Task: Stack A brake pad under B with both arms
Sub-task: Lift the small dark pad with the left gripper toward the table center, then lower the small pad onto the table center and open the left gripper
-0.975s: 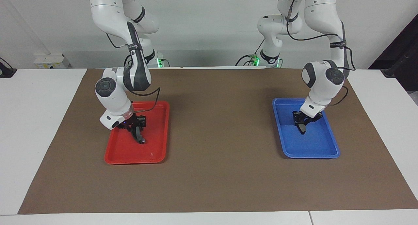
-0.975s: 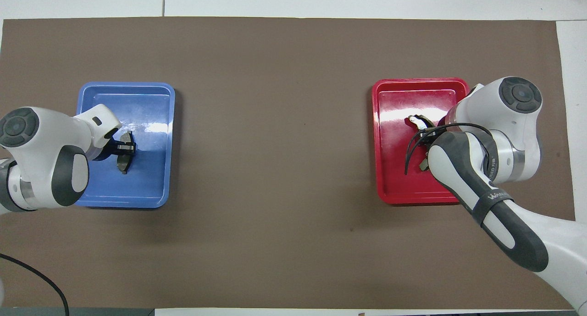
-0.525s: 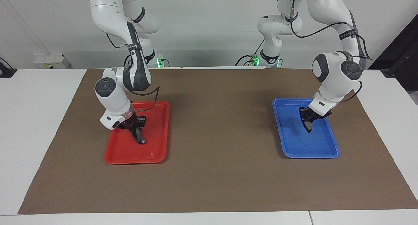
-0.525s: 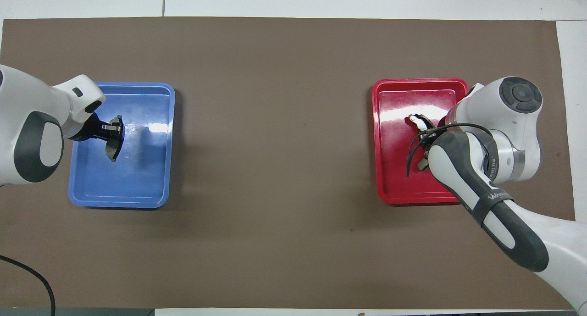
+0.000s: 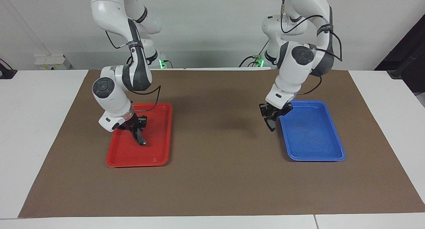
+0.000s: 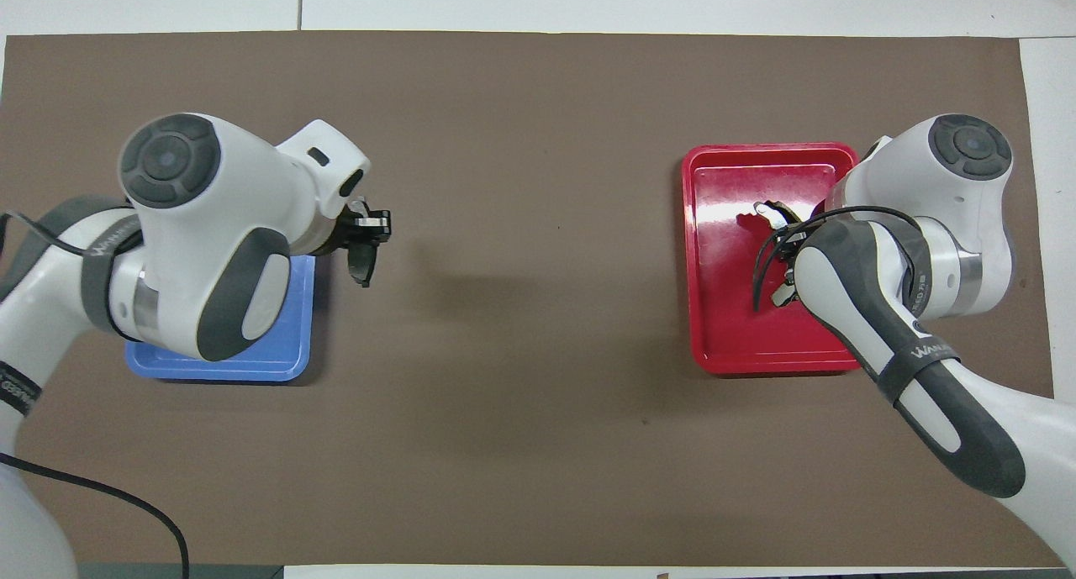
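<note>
Left claw (image 5: 271, 117) is clamped on the A brake pad (image 5: 271, 124) and up in the air over the brown mat (image 5: 212, 175), just off the blue tray (image 5: 318, 152) edge that faces the middle of the desk (image 5: 40, 129). We see a finger of the claw, close to vertical in the facing view, lower tip pointing down at the mat. In the overhead view a finger shows as a short dark stub at the end of the left claw (image 6: 370, 226), clear of the blue tray (image 6: 252, 365), which the arm mostly covers. The finger looks short, stubby, dark grey to black, nearly straight.

Right claw (image 5: 137, 127) is closed on B (image 5: 140, 138) over the red tray (image 5: 132, 161). A finger of the claw runs steeply down; its lower end is at the tray floor or just above it, we can't tell which. In the overhead view B (image 6: 772, 213) is mostly hidden under the right claw (image 6: 786, 260) and the arm's cable: we see a dark finger of the claw with a lighter tip toward the tray end farther from the robots, and the other finger nearer to the robots.

The two trays sit well apart, blue toward the left arm's end of the desk, red toward the right arm's end, with bare mat between them. A shadow falls on the mat beside the left claw.
</note>
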